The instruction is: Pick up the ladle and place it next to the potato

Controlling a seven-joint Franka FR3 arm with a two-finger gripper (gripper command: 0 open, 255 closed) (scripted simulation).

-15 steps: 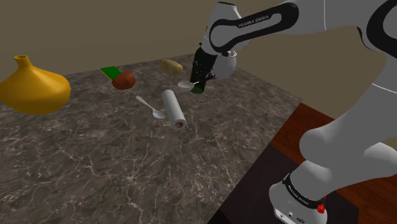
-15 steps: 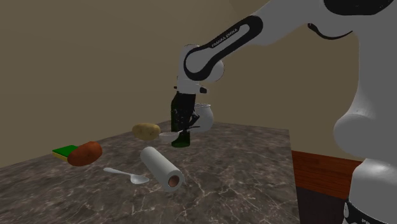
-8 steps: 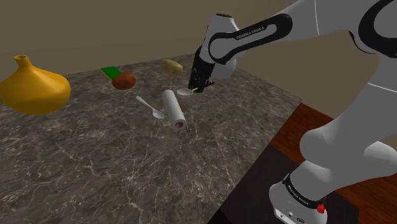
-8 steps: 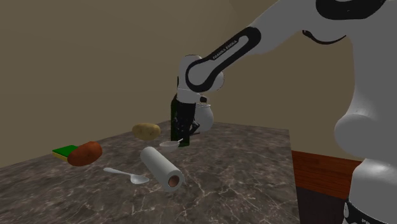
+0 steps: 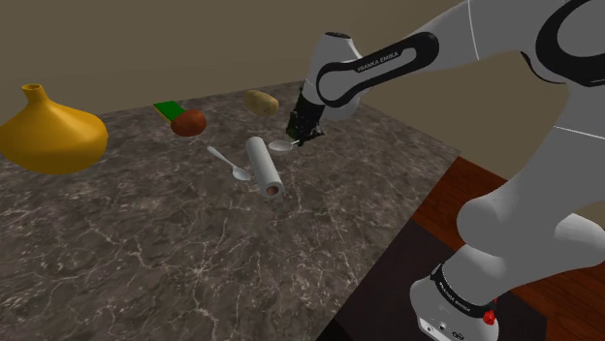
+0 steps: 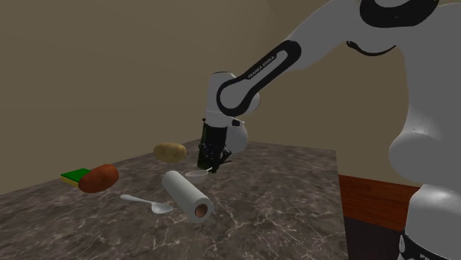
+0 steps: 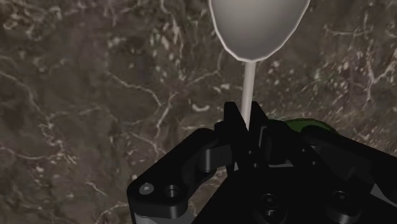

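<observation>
Pincer (image 7: 249, 124) is clamped tight on the ladle (image 7: 257, 25), pinching its thin handle, and the pale bowl sticks straight out ahead of it over the dark marbled desk (image 5: 145, 252). In the shoulder view the bowl hangs low, just beside the far end of the roll (image 5: 265, 167); I can't tell whether it touches the desk. The potato (image 5: 260, 101) sits near, up and a little to that view's left of the pincer, toward the desk's back edge, with a strip of bare desk between it and the bowl. So the ladle's long axis runs from the pincer down to the desk, bowl leading, and the potato lies off to the side of that line. I judge this to be the set-down, with only the release left. My worry is the roll: it's close, and a nudge from the bowl could send it toward the spoon (image 5: 228, 163).
</observation>
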